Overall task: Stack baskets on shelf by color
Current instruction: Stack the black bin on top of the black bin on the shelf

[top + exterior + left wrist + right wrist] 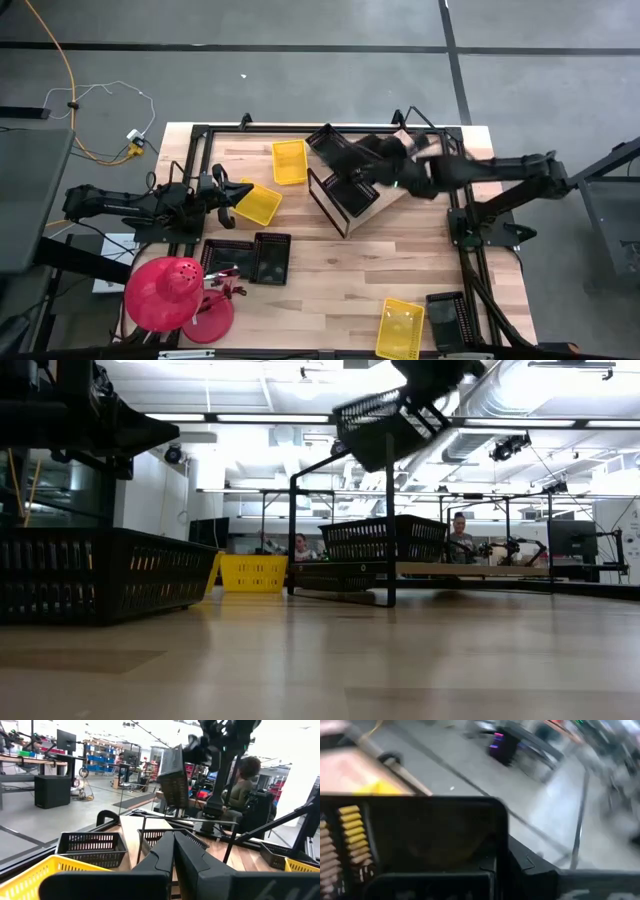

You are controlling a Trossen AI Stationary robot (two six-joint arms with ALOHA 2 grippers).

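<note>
A black plastic mesh basket hangs tilted in the air over the far side of the slanted wooden shelf with the thin black frame, and the right gripper is clamped on it. Another black mesh basket already sits on the shelf just under it. I think the job now is to drop the held one into that one. To do it well, the arm should turn the basket flat, line up the edges, and go down slowly so nothing gets knocked. The left gripper waits at the left side, fingers pressed together, just beside a yellow mesh basket. More baskets lie around the table. The right wrist view is mostly filled by the held basket, so the shelf below is hidden there.
</note>
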